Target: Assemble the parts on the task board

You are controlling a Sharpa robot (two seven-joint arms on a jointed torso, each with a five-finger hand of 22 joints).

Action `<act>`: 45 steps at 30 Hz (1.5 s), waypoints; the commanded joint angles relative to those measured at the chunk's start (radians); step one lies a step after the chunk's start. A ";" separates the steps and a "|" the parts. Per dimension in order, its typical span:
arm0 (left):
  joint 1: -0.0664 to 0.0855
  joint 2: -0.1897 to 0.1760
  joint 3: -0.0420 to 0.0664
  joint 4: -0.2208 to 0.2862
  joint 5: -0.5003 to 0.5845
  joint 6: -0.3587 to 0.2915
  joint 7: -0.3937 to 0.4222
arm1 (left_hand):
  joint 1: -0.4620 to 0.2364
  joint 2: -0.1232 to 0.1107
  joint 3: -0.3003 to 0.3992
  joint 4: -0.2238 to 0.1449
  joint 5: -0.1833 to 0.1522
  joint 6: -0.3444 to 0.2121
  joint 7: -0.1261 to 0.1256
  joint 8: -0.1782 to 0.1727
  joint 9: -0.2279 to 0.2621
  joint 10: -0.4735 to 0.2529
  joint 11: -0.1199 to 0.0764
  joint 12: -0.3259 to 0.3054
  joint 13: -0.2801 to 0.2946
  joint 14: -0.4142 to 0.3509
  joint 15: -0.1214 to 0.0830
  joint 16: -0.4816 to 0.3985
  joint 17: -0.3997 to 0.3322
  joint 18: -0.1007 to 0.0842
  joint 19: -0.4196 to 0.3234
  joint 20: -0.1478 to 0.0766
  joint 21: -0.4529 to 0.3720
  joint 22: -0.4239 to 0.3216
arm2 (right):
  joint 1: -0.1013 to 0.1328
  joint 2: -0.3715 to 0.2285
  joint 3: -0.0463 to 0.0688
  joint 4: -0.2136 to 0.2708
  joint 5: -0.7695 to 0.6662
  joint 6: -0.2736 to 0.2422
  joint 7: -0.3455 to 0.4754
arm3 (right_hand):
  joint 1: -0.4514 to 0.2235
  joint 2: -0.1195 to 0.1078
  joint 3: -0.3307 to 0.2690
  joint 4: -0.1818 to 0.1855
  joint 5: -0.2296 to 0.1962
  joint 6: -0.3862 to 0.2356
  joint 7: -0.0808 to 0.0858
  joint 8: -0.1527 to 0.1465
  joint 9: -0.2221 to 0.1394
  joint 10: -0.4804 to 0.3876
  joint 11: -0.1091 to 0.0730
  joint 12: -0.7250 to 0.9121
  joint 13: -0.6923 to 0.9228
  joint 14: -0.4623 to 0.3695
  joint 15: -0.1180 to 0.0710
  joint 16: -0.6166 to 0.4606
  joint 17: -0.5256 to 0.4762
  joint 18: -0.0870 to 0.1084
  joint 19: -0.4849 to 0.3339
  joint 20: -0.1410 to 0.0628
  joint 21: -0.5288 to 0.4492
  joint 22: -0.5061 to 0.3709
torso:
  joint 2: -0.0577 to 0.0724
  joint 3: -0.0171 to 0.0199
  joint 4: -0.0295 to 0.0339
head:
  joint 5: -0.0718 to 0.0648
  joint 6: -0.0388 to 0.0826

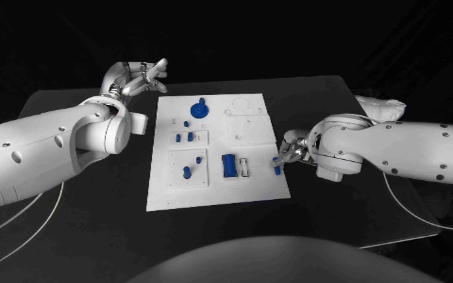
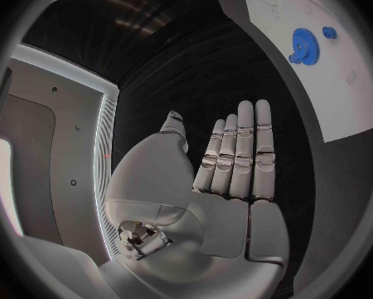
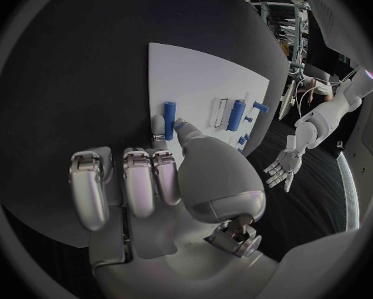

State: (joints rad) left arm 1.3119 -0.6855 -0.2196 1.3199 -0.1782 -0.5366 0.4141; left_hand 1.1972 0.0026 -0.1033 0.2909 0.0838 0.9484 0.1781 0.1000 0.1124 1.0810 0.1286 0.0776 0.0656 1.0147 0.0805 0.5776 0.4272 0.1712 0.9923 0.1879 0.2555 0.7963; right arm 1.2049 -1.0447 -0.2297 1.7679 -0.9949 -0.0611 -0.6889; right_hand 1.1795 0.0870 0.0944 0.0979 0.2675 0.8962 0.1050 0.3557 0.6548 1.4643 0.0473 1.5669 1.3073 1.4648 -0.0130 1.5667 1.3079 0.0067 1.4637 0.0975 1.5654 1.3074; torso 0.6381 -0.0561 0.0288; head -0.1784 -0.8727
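Observation:
The white task board (image 1: 217, 185) lies in the middle of the table. On it are a blue gear (image 1: 199, 110), several small blue pegs such as one (image 1: 187, 172) in the near left plate, and a blue block (image 1: 230, 166) beside a thin frame (image 1: 245, 168). At the board's right edge my right hand (image 1: 290, 150) hovers, thumb and forefinger closing over a short blue peg (image 1: 277, 165) (image 3: 169, 117) that lies on the board. My left hand (image 1: 140, 77) (image 2: 228, 179) hovers off the board's far left corner, fingers straight and holding nothing. The gear (image 2: 302, 43) lies to the right of it and nearer.
Black table (image 1: 85, 217) surrounds the board, with free room on both sides and in front. Empty outlines and slots (image 1: 241, 107) mark the board's far right part. White cables hang off the table's left and right edges.

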 commanded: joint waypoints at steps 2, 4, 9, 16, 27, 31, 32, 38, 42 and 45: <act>0.001 0.002 0.001 0.002 -0.001 0.014 0.006 | -0.001 0.007 -0.006 0.001 0.006 -0.008 0.002 -0.005 0.002 -0.006 0.002 0.004 -0.001 0.004 -0.001 0.000 -0.002 0.012 0.007 0.001 -0.004 -0.002 | -0.012 0.008 -0.006 -0.007 -0.008 0.044 -0.040 | 0.006 0.001 0.011 -0.003 0.004 0.011 0.000 -0.038 -0.042 0.106 -0.009 0.004 0.263 0.106 -0.007 0.004 0.263 -0.007 0.107 -0.008 0.005 0.263 | 0.000 0.0005 0.0004 | 0.000 0.000; 0.001 0.002 0.001 0.002 -0.001 0.014 0.006 | -0.001 0.007 -0.006 0.001 0.006 -0.008 0.002 -0.005 0.002 -0.006 0.002 0.004 -0.001 0.004 -0.001 0.000 -0.002 0.012 0.007 0.001 -0.004 -0.002 | -0.013 0.011 -0.006 -0.009 -0.008 0.046 -0.042 | 0.009 -0.002 0.015 -0.008 0.003 0.015 0.000 -0.043 -0.045 0.106 -0.009 0.004 0.263 0.106 -0.007 0.004 0.263 -0.007 0.107 -0.008 0.005 0.263 | 0.000 0.0007 0.0000 | 0.001 0.000; 0.001 0.002 0.001 0.001 -0.001 0.014 0.005 | -0.001 0.007 -0.006 0.001 0.006 -0.008 0.002 -0.005 0.002 -0.006 0.002 0.004 -0.001 0.004 -0.001 0.000 -0.002 0.012 0.007 0.001 -0.004 -0.002 | -0.016 0.017 -0.006 -0.013 -0.012 0.052 -0.047 | 0.013 -0.006 0.020 -0.014 0.000 0.020 0.000 -0.048 -0.048 0.106 -0.009 0.004 0.263 0.106 -0.007 0.004 0.263 -0.007 0.107 -0.008 0.005 0.263 | -0.001 0.0005 -0.0008 | 0.000 0.000; 0.001 0.001 0.001 0.001 -0.001 0.015 0.006 | -0.001 0.007 -0.006 0.001 0.006 -0.008 0.002 -0.005 0.002 -0.006 0.002 0.004 -0.001 0.004 -0.001 0.000 -0.002 0.012 0.007 0.001 -0.004 -0.002 | -0.018 0.023 -0.006 -0.020 -0.019 0.063 -0.056 | 0.009 -0.020 0.021 -0.017 -0.001 0.027 0.001 -0.059 -0.056 0.106 -0.008 0.004 0.263 0.106 -0.006 0.004 0.263 -0.007 0.107 -0.008 0.005 0.263 | -0.001 0.0005 -0.0005 | -0.002 0.000; 0.001 -0.001 0.001 0.003 -0.001 0.018 0.004 | -0.001 0.007 -0.006 0.001 0.006 -0.008 0.002 -0.005 0.002 -0.006 0.002 0.004 -0.001 0.004 -0.001 0.000 -0.002 0.012 0.007 0.001 -0.004 -0.002 | -0.019 0.028 -0.006 -0.023 -0.039 0.079 -0.061 | -0.009 -0.062 0.054 -0.041 0.166 0.035 0.008 -0.109 -0.086 0.106 -0.002 0.004 0.263 0.106 -0.002 0.004 0.263 -0.007 0.107 -0.004 0.005 0.263 | 0.000 0.0006 0.0002 | -0.003 0.000; 0.001 -0.002 0.001 0.004 -0.001 0.017 0.004 | 0.001 0.010 -0.009 0.001 0.006 -0.009 0.002 -0.005 0.002 -0.006 0.002 0.004 -0.001 0.003 -0.001 0.001 -0.003 0.011 0.008 0.001 -0.006 -0.003 | -0.019 0.029 -0.006 -0.021 -0.040 0.072 -0.057 | 0.007 -0.064 0.097 -0.068 0.226 0.031 0.014 -0.130 -0.102 0.106 0.003 0.004 0.263 0.106 0.002 0.004 0.263 -0.007 0.107 -0.002 0.005 0.263 | 0.001 0.0004 -0.0004 | -0.003 0.000; 0.001 -0.002 0.001 0.004 -0.001 0.017 0.004 | 0.001 0.010 -0.009 0.001 0.006 -0.009 0.002 -0.005 0.002 -0.006 0.002 0.004 -0.001 0.003 -0.001 0.001 -0.003 0.011 0.008 0.001 -0.006 -0.003 | -0.019 0.029 -0.006 -0.021 -0.040 0.070 -0.056 | 0.007 -0.066 0.105 -0.072 0.232 0.032 0.016 -0.136 -0.107 0.106 0.005 0.004 0.263 0.106 0.004 0.004 0.263 -0.007 0.107 0.000 0.005 0.263 | 0.001 0.0005 -0.0006 | -0.002 0.000; 0.001 -0.002 0.001 0.005 -0.002 0.017 0.003 | 0.001 0.010 -0.009 0.001 0.006 -0.009 0.002 -0.005 0.002 -0.006 0.002 0.004 -0.001 0.003 -0.001 0.001 -0.003 0.011 0.008 0.001 -0.006 -0.003 | -0.019 0.028 -0.006 -0.016 -0.042 0.055 -0.048 | 0.006 -0.075 0.152 -0.096 0.249 0.049 0.021 -0.158 -0.134 0.106 0.010 0.004 0.263 0.106 0.010 0.004 0.263 -0.007 0.107 0.006 0.005 0.263 | 0.001 0.0007 0.0005 | -0.001 0.000; 0.001 -0.002 0.001 0.006 -0.002 0.017 0.002 | 0.001 0.010 -0.009 0.001 0.006 -0.009 0.002 -0.005 0.002 -0.006 0.002 0.004 -0.001 0.003 -0.001 0.001 -0.003 0.011 0.008 0.001 -0.006 -0.003 | -0.019 0.024 -0.006 -0.013 -0.035 0.038 -0.036 | 0.010 -0.077 0.174 -0.110 0.252 0.058 0.020 -0.167 -0.145 0.106 0.010 0.004 0.263 0.106 0.011 0.004 0.263 -0.007 0.107 0.008 0.005 0.263 | 0.001 0.0012 0.0003 | -0.001 0.000; 0.001 -0.003 0.001 0.005 -0.002 0.016 0.002 | 0.001 0.010 -0.009 0.001 0.006 -0.009 0.002 -0.005 0.002 -0.006 0.002 0.004 -0.001 0.003 -0.001 0.001 -0.003 0.011 0.008 0.001 -0.006 -0.003 | -0.019 0.020 -0.006 -0.009 -0.021 0.022 -0.023 | 0.014 -0.076 0.193 -0.121 0.254 0.065 0.020 -0.178 -0.157 0.106 0.011 0.004 0.263 0.106 0.012 0.004 0.263 -0.007 0.107 0.008 0.005 0.263 | 0.000 0.0012 -0.0006 | 0.002 0.000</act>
State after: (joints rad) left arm 1.3119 -0.6895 -0.2197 1.3227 -0.1783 -0.5344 0.4116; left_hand 1.1972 0.0026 -0.1061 0.2937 0.0838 0.9446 0.1819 0.1000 0.1124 1.0810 0.1286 0.0776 0.0657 1.0147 0.0805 0.5776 0.4249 0.1712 0.9923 0.1879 0.2555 0.7938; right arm 1.1992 -1.0232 -0.2256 1.7602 -1.0300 -0.0465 -0.6822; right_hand 1.1836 0.0084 0.2340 0.0252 0.5173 0.9553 0.1248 0.3276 0.7363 1.4679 0.0514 1.5669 1.3078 1.4647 -0.0053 1.5667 1.3075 0.0066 1.4662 0.1006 1.5654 1.3078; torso 0.6388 -0.0554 0.0291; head -0.1780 -0.8727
